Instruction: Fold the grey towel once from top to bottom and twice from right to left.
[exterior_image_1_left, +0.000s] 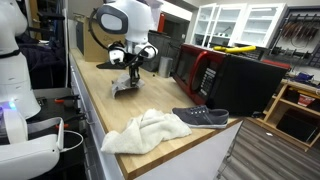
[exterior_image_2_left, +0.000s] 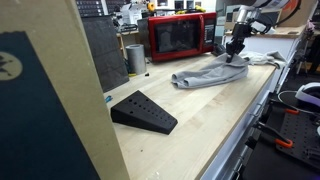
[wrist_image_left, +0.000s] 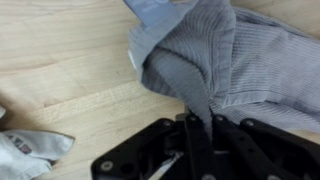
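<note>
- My gripper (wrist_image_left: 197, 122) is pinched narrow on a ridge of the grey towel (wrist_image_left: 235, 60); in the wrist view the cloth draws up into a peak that vanishes between my fingers, so the very tips are hidden by fabric.
- The towel lies bunched and creased on the wooden table (wrist_image_left: 70, 80), not flat. Its right part runs out of the wrist view, so I cannot see its full outline.
- In an exterior view my gripper (exterior_image_1_left: 131, 77) is a small dark shape over the towel (exterior_image_1_left: 124, 87) at the far end of the table; how the jaws stand cannot be read there.
- In an exterior view the towel (exterior_image_2_left: 208, 72) sprawls in front of a red microwave (exterior_image_2_left: 180, 36), with my gripper (exterior_image_2_left: 237, 48) at its right end.
- Nearer the camera lie a white towel (exterior_image_1_left: 145, 131) and a dark sneaker (exterior_image_1_left: 201, 117), well apart from the grey one.
- A pale scrap of cloth (wrist_image_left: 32, 150) shows at the lower left of the wrist view, cut off by the edge; I cannot tell what it is.
- A black wedge (exterior_image_2_left: 143, 112) sits alone on the table.
</note>
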